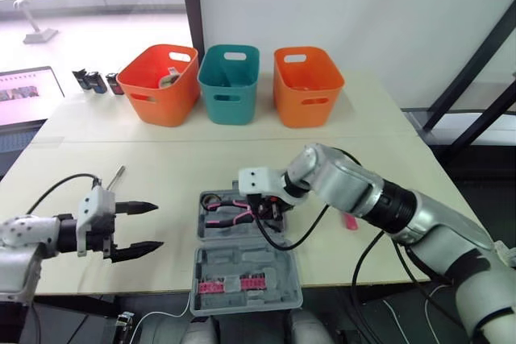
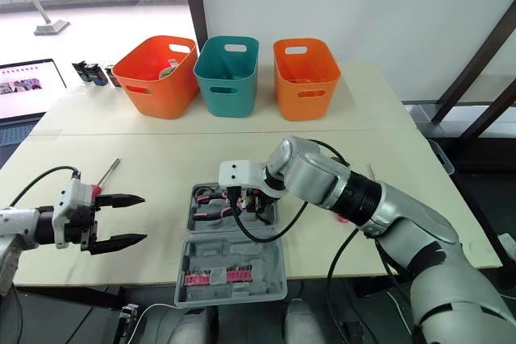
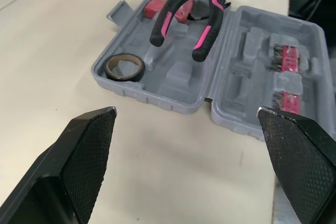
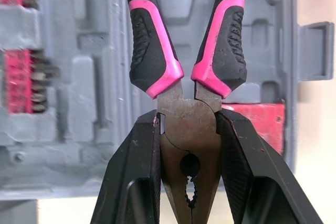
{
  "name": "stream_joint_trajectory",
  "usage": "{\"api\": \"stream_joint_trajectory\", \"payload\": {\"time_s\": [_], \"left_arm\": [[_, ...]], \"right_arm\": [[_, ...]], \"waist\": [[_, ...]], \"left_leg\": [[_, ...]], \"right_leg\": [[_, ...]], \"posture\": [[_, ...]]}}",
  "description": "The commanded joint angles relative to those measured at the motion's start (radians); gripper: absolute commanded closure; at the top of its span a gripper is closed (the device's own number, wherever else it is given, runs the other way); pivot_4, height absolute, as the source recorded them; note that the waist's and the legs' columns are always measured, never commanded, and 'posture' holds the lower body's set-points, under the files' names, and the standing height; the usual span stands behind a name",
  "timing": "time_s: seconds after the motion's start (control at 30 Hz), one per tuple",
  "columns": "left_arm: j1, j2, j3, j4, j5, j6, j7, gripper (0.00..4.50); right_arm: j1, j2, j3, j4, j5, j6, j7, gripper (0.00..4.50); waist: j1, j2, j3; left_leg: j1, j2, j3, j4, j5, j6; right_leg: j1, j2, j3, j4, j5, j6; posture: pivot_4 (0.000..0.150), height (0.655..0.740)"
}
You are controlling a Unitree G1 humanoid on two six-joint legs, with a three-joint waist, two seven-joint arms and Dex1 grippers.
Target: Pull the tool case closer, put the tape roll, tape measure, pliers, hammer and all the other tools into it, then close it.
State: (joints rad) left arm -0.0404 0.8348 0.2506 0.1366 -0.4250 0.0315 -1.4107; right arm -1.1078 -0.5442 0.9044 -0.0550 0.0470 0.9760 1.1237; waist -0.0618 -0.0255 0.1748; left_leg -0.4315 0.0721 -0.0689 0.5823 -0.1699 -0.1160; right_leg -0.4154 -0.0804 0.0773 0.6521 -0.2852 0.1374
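Open tool case (image 1: 242, 267) lies beneath pliers (image 4: 184, 108) clamped by right gripper (image 4: 187, 121).

Black jaws clamp the pliers (image 4: 189, 129) at the head — handles above the tool case (image 4: 79, 87).

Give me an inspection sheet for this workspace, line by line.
Surface: beige table, a seam running across it.
Job's things: tool case open flat at the near edge; tape roll in its tray; pliers held over the tray; screwdriver-like tool and pink item on the table outside the case.
Clutter: left orange bin, teal bin and right orange bin along the far side; small dark items beside them.
Grippers: left gripper open, holding nothing, left of the case; right gripper, fingers shut on the pliers' head.
Cables: black cable from the right wrist loops over the case; another cable at the left arm.
Surroundings: laptop screen past the table's left; white wall behind.
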Motion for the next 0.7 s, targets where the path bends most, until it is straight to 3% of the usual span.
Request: {"api": "stream_joint_trajectory", "payload": {"time_s": [0.03,0.7], "left_arm": [[0.021,-0.009,0.028,-0.014,-0.015,-0.048,0.011,0.0],[-0.02,-0.03,-0.028,-0.007,-0.006,-0.061,0.059,0.0]], "right_arm": [[-0.052,0.042,0.005,0.021,-0.035,-0.014,0.017,3.51],[-0.087,0.181,0.063,0.189,-0.117,0.007,0.057,3.51]], "waist": [[-0.001,0.0,0.0],[-0.007,0.0,0.0]], "left_leg": [[0.0,0.0,0.0,0.0,0.0,0.0],[0.0,0.0,0.0,-0.001,0.0,0.0]], "right_leg": [[0.0,0.0,0.0,0.0,0.0,0.0],[-0.001,0.0,0.0,0.0,0.002,0.003]], "posture": [[0.15,0.74],[0.15,0.74]]}}
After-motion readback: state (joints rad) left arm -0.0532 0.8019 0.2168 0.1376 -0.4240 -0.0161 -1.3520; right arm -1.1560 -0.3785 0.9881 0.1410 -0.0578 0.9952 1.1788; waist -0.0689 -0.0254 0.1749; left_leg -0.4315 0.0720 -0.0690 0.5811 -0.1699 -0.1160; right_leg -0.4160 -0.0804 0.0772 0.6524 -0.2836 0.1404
